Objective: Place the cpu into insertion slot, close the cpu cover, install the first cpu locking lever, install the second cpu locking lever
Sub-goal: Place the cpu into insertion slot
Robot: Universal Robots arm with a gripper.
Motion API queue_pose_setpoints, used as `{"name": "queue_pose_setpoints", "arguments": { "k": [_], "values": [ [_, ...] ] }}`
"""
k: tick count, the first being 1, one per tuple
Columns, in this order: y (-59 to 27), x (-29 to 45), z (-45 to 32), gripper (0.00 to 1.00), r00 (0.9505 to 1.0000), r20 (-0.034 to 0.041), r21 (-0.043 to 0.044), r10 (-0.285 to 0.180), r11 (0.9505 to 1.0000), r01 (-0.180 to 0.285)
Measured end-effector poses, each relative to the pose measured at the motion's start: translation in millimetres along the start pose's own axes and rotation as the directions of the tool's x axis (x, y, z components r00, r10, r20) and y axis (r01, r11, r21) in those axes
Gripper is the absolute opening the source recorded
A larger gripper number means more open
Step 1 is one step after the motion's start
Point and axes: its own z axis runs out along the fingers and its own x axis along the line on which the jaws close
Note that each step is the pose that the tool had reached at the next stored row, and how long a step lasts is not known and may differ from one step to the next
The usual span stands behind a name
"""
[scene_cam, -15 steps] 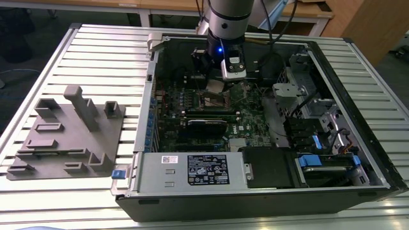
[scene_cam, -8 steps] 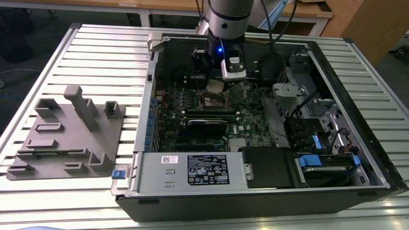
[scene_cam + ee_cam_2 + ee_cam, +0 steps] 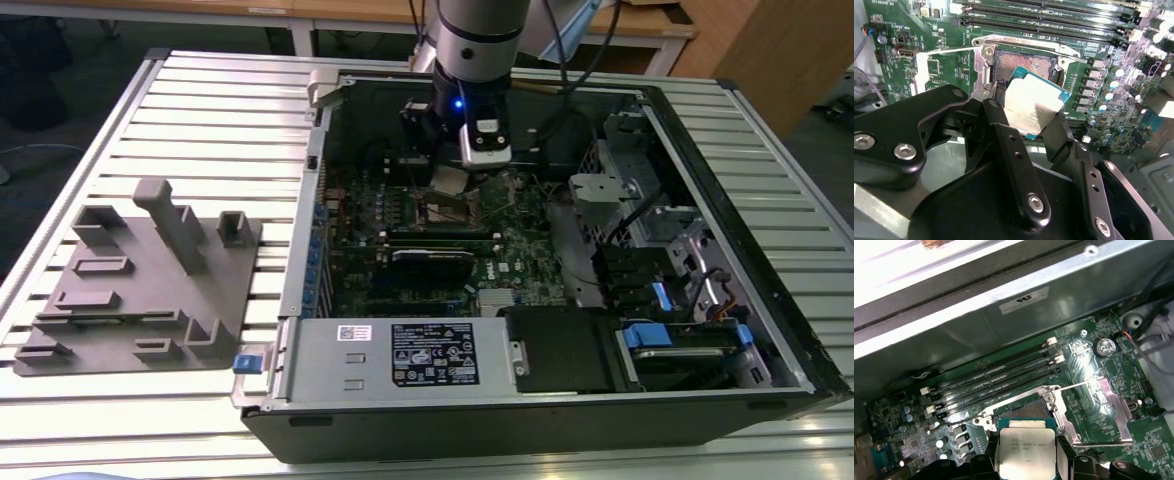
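The cpu (image 3: 1036, 105) is pinched by its edges between the two black fingers of the gripper (image 3: 1029, 120), which is closed on it. It hangs over the open socket (image 3: 1021, 65), askew to it; whether it touches the socket cannot be told. In the first wrist view the cover (image 3: 1119, 410) lies flipped open beside the socket. In the exterior view the arm (image 3: 477, 40) stands upright inside the open case (image 3: 534, 420), gripper pointing down at the board (image 3: 350, 285).
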Motion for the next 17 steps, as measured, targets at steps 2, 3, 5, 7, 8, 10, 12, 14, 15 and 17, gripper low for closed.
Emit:
{"name": "queue_pose_setpoints", "arguments": {
  "k": [2,3,5,7,8,10,12,14,15,17],
  "values": [
    [0.0,0.0,0.1,0.54,0.9995,0.0031,-0.0007,0.032,0.9995,-0.032],
    [0.0,0.0,0.2,0.54,0.9987,0.0048,-0.0012,0.050,0.9988,-0.050],
    [0.0,0.0,0.4,0.54,0.9962,0.0083,-0.0022,0.087,0.9962,-0.087],
    [0.0,0.0,0.6,0.54,0.9924,0.0116,-0.0034,0.122,0.9925,-0.122],
    [0.0,0.0,0.7,0.54,0.9901,0.0133,-0.0040,0.140,0.9902,-0.140],
    [0.0,0.0,0.9,0.54,0.9844,0.0165,-0.0054,0.175,0.9845,-0.175],
    [-0.1,0.0,1.1,0.54,0.9771,0.0200,-0.0069,0.212,0.9773,-0.212],
    [-0.1,-0.1,1.2,0.54,0.9712,0.0222,-0.0080,0.237,0.9714,-0.237],
    [-0.1,-0.1,1.2,0.54,0.9710,0.0223,-0.0081,0.238,0.9713,-0.238],
    [-0.1,0.0,1.2,0.54,0.9710,0.0224,-0.0082,0.238,0.9712,-0.238]
  ]
}}
